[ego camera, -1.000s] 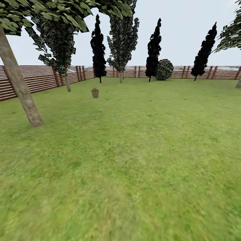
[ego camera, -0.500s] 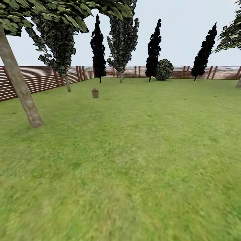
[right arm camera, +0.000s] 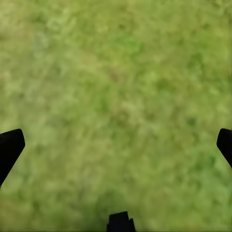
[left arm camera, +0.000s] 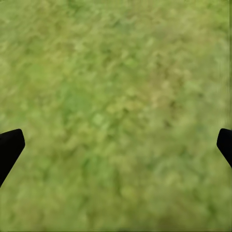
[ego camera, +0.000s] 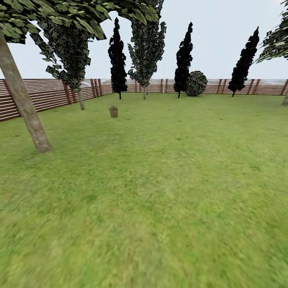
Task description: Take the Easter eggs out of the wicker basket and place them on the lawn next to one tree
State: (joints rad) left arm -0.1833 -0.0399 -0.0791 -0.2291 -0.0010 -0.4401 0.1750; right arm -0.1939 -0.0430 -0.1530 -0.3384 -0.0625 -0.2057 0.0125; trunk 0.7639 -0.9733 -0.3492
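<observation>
Far off on the lawn [ego camera: 160, 180] stands the small brown wicker basket [ego camera: 113, 111], left of centre in the head view. The eggs are too small to make out from here. A tree [ego camera: 25, 104] with a thick, leaning grey-brown trunk rises at the left, nearer than the basket. In the left wrist view my left gripper [left arm camera: 116, 145] is open over bare grass, its dark fingertips [left arm camera: 9, 150] spread to the frame edges. My right gripper [right arm camera: 116, 145] is open over grass too, with nothing between its fingers.
A slatted wooden fence [ego camera: 48, 94] closes the garden at the back and left. Dark cypress-like trees [ego camera: 117, 56], a thin-stemmed leafy tree [ego camera: 72, 52] and a round bush [ego camera: 196, 83] line the fence. Another trunk [ego camera: 285, 100] shows at the right edge.
</observation>
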